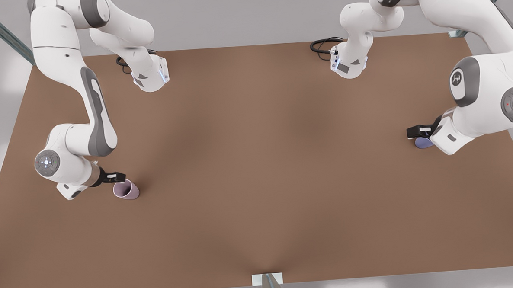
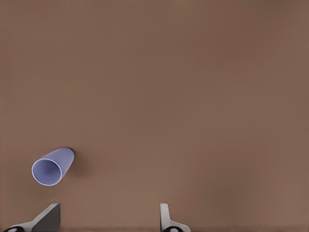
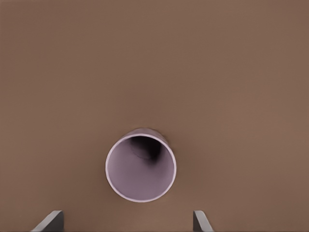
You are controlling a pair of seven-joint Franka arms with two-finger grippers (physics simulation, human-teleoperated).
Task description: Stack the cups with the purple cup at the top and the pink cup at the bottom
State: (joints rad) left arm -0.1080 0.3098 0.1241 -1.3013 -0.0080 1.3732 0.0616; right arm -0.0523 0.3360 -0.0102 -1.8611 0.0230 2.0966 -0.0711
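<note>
right gripper (image 1: 118, 177) open, just above pink cup (image 1: 127, 190) (upright, mouth up) | left gripper (image 1: 417, 132) open over purple cup (image 1: 422, 143), off-centre | cups well apart on table (image 1: 257, 161)

A wide brown table top (image 1: 257, 170) is seen from above in the front view, plain and matte, with softer, lighter patches spread across it. A pale grey floor (image 1: 233, 15) is shown beyond its edges. Teal-grey frame struts (image 1: 0, 32) are set at 10 o'clock and 2 o'clock. A small white bracket with a grey post (image 1: 267, 282) is fixed at the 6 o'clock edge. Two coiled black cables (image 1: 321, 46) are laid near the 12 o'clock edge.
</note>
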